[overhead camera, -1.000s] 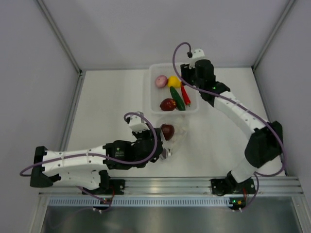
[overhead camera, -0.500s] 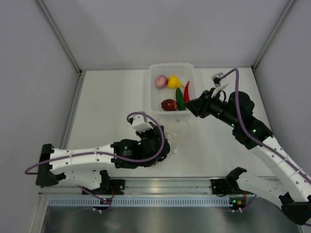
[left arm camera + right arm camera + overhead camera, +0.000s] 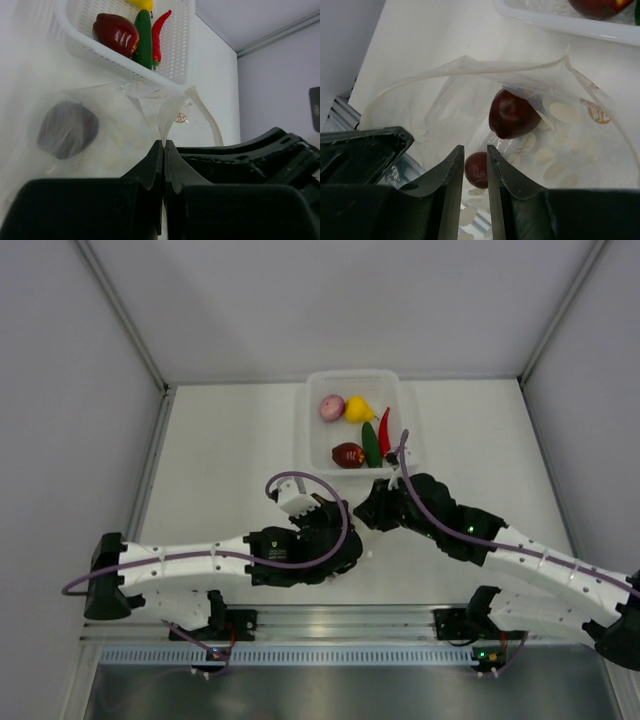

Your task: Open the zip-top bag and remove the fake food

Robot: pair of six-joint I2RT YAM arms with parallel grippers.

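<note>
**Bag position.** The zip-top bag (image 3: 570,130) lies on the table (image 3: 220,460) just on the near side of the white mesh basket (image 3: 308,430), between the two grippers. Its mouth is spread open toward the right wrist camera.

**Left gripper** (image 3: 163,150). The fingers are pressed together, with an edge of the bag's film pinched between the tips.

**Right gripper** (image 3: 472,150). The jaws stand a narrow gap apart at the bag's mouth. A smaller dark red piece (image 3: 476,170) shows in that gap. The fingers do not clamp it; it merely lies beyond them.

**Bag contents.** A dark red piece (image 3: 512,114) rests against the dotted film, just beyond the right fingertips.

**Basket contents** (top view). A pinkish onion (image 3: 332,407) and a yellow pear (image 3: 358,408) sit at the far end. Nearer are a red chili (image 3: 384,430) and a green cucumber (image 3: 371,445), side by side. A dark red apple (image 3: 348,455) lies against the cucumber's left flank.
</note>
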